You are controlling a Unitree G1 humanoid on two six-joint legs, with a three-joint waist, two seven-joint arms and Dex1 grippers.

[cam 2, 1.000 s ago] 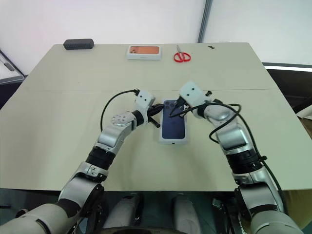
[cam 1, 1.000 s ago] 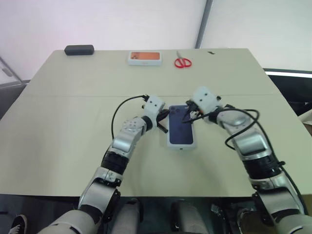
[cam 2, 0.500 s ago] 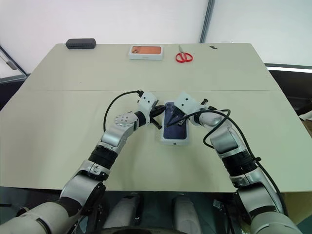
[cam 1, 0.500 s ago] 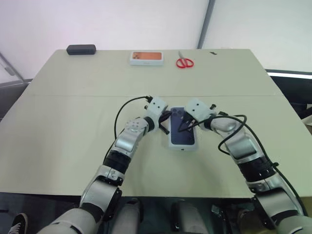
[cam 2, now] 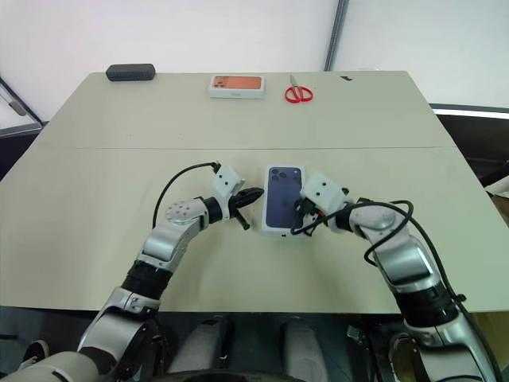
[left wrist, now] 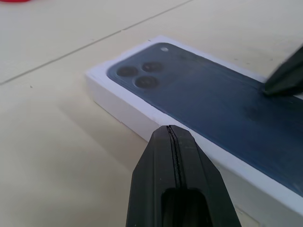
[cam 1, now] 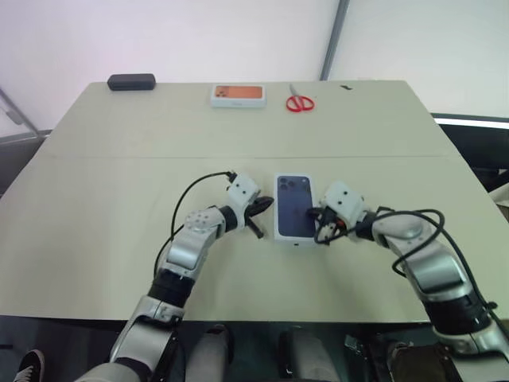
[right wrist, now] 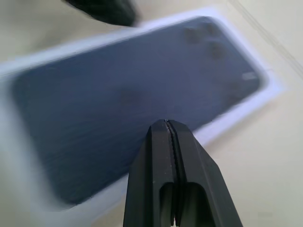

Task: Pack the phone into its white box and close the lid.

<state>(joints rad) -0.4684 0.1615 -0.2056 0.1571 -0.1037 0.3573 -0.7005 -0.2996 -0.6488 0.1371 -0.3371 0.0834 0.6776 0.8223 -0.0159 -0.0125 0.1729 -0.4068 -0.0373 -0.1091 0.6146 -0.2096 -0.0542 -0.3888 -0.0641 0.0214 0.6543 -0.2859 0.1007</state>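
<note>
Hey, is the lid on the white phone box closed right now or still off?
Closed: the lid lies flat and square on the box, printed phone facing up, with no gap.

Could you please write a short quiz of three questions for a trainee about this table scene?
1. True or false: the white cardboard lid with a dark blue phone print sits closed on its box.
2. The left hand is: A open, B shut, C holding the lid.
3. Which item lies nearest the red-handled scissors on the beige table?

Key: 1 true; 2 B; 3 the white box with an orange picture.
</note>
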